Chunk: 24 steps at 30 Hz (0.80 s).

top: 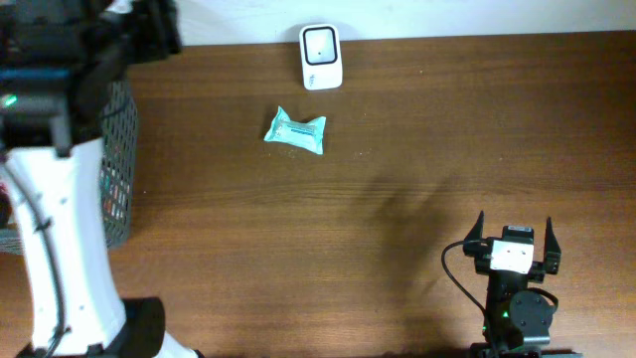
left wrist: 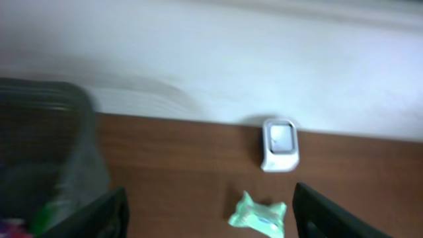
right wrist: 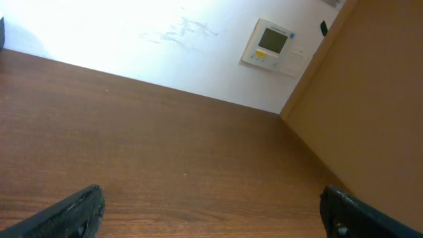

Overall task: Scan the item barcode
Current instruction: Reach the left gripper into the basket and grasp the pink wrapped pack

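The left pincer (left wrist: 210, 198) hangs spread wide and empty — the crinkly teal packet (top: 295, 130) lies on the smooth wooden table (top: 417, 119), near the rounded white scanner (top: 321, 57). The right pincer (top: 514, 223) gapes too, touching nothing.

Brown worktop (top: 397, 149): white scanner (top: 321, 57) at far edge; teal packet (top: 295, 131) near it; mesh basket (top: 120, 169) at left; right gripper (top: 514, 225), jaws apart.

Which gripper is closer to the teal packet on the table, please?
Left. The left gripper is beside the mesh basket, the teal packet just ahead of it; the right gripper sits across the table near its front right edge.
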Tool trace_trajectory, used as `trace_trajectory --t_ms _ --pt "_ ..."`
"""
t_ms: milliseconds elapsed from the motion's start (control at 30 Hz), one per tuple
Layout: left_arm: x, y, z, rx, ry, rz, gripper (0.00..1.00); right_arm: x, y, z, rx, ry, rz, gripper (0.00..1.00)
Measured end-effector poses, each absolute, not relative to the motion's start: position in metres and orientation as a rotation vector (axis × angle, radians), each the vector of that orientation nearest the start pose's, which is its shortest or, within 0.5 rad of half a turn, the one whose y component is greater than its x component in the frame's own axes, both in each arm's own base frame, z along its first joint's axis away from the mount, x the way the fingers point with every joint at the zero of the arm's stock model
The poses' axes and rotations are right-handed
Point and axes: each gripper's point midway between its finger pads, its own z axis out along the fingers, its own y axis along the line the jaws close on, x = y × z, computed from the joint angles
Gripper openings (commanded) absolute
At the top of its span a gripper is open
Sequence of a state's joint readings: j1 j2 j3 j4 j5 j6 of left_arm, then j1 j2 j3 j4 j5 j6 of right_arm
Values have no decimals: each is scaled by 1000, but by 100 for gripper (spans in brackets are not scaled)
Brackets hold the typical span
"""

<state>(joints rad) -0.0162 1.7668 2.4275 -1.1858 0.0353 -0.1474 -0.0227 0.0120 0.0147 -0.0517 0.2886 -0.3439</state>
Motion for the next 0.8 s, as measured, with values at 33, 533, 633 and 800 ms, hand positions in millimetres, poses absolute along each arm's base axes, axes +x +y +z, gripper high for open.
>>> trace_trajectory --t_ms 33,533,633,800 --pt "436 -3 453 -138 2079 -124 79 238 -54 166 -38 1642 -515 99" --pt "416 202 370 -688 2225 169 71 238 -54 166 -39 1642 -516 99" --pt "427 216 309 -749 2358 205 70 238 -54 166 -39 1642 -515 99" --pt "439 230 203 -695 2574 268 72 238 -54 166 -39 1642 -515 99"
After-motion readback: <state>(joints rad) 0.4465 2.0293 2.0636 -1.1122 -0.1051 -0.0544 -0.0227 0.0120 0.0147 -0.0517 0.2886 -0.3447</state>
